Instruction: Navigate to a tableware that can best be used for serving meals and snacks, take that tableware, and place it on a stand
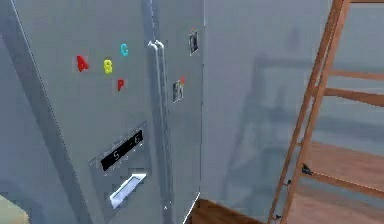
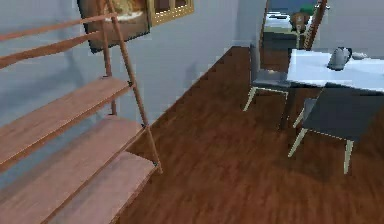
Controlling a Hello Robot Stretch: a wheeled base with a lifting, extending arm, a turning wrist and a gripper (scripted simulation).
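Stainless-steel fridge doors (image 1: 110, 110), dotted with coloured letter magnets (image 1: 105, 68) above a dispenser (image 1: 122, 160), stand at the forward view's left and centre. A wooden stand (image 1: 330, 120) with open shelves rises at that view's right edge.

Arm side view: the wooden stand (image 2: 70, 130) lines the grey wall at left, its shelves bare, under a framed picture (image 2: 120, 20). Across the dark plank floor (image 2: 220, 150), grey chairs (image 2: 340, 115) flank a white table (image 2: 330, 72) carrying a grey kettle.
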